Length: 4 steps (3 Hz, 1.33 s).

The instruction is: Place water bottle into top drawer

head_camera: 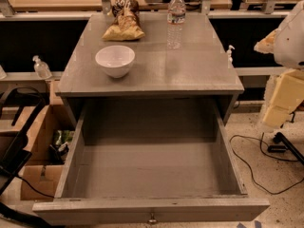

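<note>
While pulled fully out from under the bench [190,70], shows a bare grey inside: top drawer [152,165], small metal knob [152,218] at centre of its front panel. Water bottle [176,20]: stands upright on the bench, back right part, white cap on, not yet in the drawer. White bowl [115,60]: sits mouth up on the bench, front left part. Crumpled chip bag [124,20]: lies at back left of the bench, behind the white bowl, apart from it. Hand [280,103]: hangs off the right side of the bench, pale yellowish, clear of the bench top and well apart from the water bottle; released or clenched, cannot tell. Small pump bottle [230,53] just past the bench's right edge; second pump bottle [42,67] off its left side.
</note>
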Each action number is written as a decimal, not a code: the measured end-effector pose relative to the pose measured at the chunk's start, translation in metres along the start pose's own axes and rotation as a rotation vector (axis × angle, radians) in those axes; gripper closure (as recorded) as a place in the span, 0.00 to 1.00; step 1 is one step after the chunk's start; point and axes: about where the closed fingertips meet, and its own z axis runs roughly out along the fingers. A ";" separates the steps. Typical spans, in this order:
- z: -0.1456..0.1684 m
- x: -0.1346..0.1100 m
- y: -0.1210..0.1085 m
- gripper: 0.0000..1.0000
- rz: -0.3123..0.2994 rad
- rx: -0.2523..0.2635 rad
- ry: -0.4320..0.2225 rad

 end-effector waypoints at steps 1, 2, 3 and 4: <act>0.000 0.000 0.000 0.00 0.000 0.000 0.000; -0.004 -0.009 -0.025 0.00 0.015 0.047 -0.081; -0.008 -0.013 -0.073 0.00 0.083 0.136 -0.280; 0.002 -0.011 -0.099 0.00 0.137 0.198 -0.490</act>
